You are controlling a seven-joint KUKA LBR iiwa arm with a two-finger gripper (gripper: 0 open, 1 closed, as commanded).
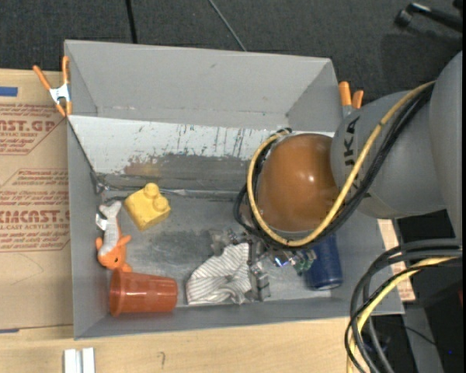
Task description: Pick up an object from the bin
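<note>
My gripper hangs under the orange dome at the bin's lower right, its metal fingers down on the right end of a crumpled grey-and-white striped cloth. Whether the cloth is between the fingers is hidden by the dome. A dark blue cylindrical can lies just right of the gripper, against the bin's right wall.
An orange plastic cup lies on its side in the lower left corner. An orange-and-white toy figure rests along the left wall. A yellow toy block sits left of centre. The arm covers the bin's right side.
</note>
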